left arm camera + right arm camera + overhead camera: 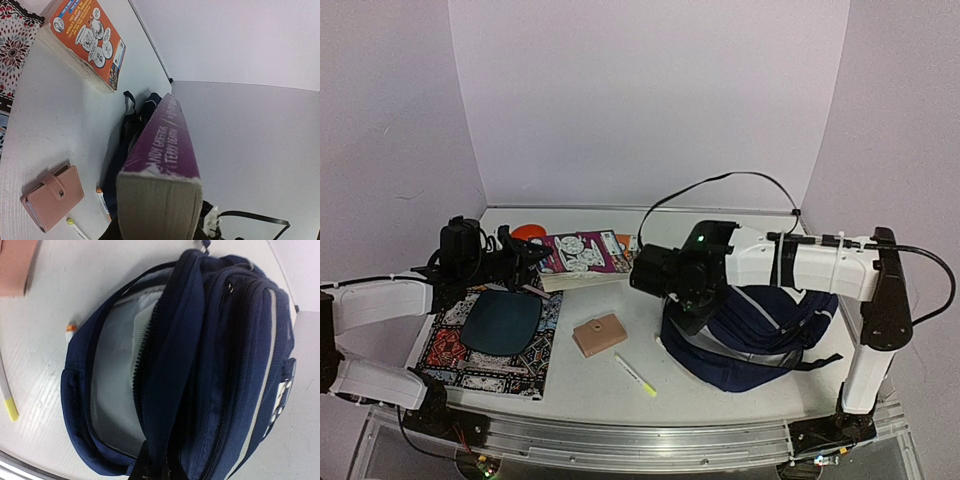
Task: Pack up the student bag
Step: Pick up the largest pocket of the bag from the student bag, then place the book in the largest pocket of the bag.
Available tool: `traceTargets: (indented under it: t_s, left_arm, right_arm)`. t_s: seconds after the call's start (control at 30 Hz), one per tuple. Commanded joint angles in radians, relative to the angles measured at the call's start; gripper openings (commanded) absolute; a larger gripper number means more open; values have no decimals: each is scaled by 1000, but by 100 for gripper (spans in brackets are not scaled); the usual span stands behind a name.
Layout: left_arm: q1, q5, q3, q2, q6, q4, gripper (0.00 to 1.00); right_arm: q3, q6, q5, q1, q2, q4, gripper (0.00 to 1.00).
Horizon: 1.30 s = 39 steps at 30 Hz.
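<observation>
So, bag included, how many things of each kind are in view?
Navy-blue striped fabric backpack: 1
Books, purple paperback and orange paperback: 2
Pens, yellow-tipped pen and orange-capped pen: 2
Pink snap-closure wallet: 1
Red-and-black patterned flat mat: 1
Dark teal oval pad: 1
Rounded orange shape: unclear, uncounted
Total: 8

We take this for a robotics lab or test booth rather than a lived-in room. Plain pale panels (650, 100) close off the top, left and right of the overhead frame, making a bare three-sided enclosure. A white table (590, 390) fills the middle. Along the bottom edge runs an aluminium rail (620, 440), with the left arm base (425, 410) and right arm base (830, 435) bolted at its ends. A black cable (730, 175) loops openly across the upper centre.
</observation>
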Motion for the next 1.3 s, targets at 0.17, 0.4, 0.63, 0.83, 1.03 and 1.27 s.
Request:
traceTargets:
  t_s: [0.17,0.4,0.63,0.83,1.03,1.27]
  left_arm:
    - [-140,-10,50,-49,-42,128,0]
    - [-218,-36,86,-13,-53,136,0]
    - [-315,-76,172,94,-73,164,0]
    - [-404,-139,243,235,-118,227,0]
    - [-462,-205,290,350,-170,266,0]
    - [-510,-287,404,513,-203,343,0]
  right_arm:
    - [260,-38,121,-40,-92,-113,0]
    - [337,-49,142,-64,-114,-100,0]
    - [340,-57,100,-70,-145,-22,0]
    - [331,-61,75,-71,-159,8,0]
    - [303,-75,46,-71,-189,70,0]
    - [310,-83,16,-71,-170,95,0]
